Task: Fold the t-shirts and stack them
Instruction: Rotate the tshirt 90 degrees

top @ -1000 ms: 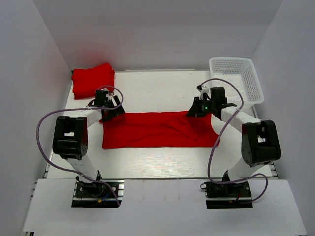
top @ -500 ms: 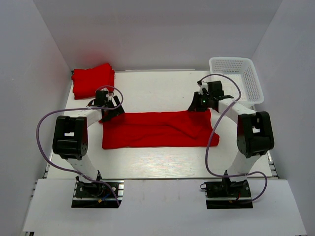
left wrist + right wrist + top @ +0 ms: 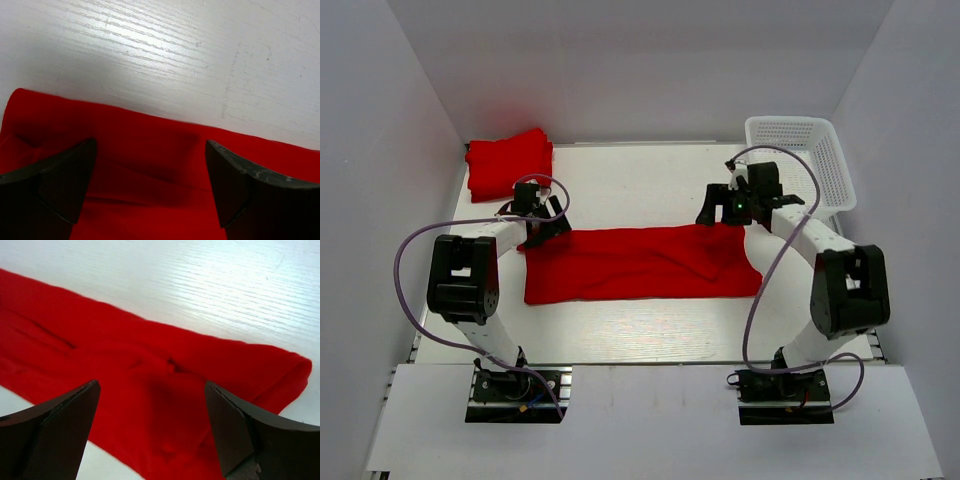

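Left claw hangs spread over the far-left corner of the flat t-shirt, and right claw is spread the same way over its far-right corner; neither pinches cloth. The shirt lies as a long band running left to right across the middle of the desk. The folded stack sits at the far left. For a clean fold, each claw should probably catch every layer at the far hem, then both should lift level together.
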Robot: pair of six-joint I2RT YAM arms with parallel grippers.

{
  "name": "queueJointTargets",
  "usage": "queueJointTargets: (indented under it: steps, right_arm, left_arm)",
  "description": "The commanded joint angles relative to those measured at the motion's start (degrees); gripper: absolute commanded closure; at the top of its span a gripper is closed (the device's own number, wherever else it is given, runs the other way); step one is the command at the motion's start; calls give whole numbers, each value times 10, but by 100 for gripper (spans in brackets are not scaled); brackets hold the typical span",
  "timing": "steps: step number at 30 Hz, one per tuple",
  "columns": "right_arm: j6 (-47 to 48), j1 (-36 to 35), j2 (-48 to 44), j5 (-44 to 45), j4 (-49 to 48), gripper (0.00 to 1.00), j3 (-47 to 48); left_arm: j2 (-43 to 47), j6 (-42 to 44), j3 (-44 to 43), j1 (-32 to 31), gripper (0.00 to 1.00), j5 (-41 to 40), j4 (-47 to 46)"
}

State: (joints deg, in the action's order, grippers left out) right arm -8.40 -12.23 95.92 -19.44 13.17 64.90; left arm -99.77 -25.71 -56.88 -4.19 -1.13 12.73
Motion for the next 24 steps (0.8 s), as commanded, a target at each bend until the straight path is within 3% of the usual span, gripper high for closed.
queueJointTargets:
  steps: [1, 7, 10, 15, 19, 21, 24]
  right_arm:
    - [1, -10, -59, -28, -10, 10, -28]
    - [-15, -30, -65, -118, -29, 10, -89]
    - [-37, -30, -36, -117, -62, 10, -99]
    - [-105, -24, 92, -32, -104, 10, -49]
    - [-123, -17, 188, 18, -46, 10, 65]
    - [-117, -17, 255, 5, -29, 10, 124]
    - [-97, -21, 320, -50, 2, 10, 225]
  left_arm:
    - [5, 6, -3, 7, 0, -19, 34]
    - [11, 6, 7, 7, 0, -19, 34]
    - [16, 6, 12, 7, 0, -19, 34]
    - [35, -14, 39, 7, 0, -41, 58]
    - [102, -44, 99, 1, 0, -68, 106]
    - [134, -58, 138, -4, 0, -34, 112]
    - [195, -77, 235, -17, 0, 124, 57]
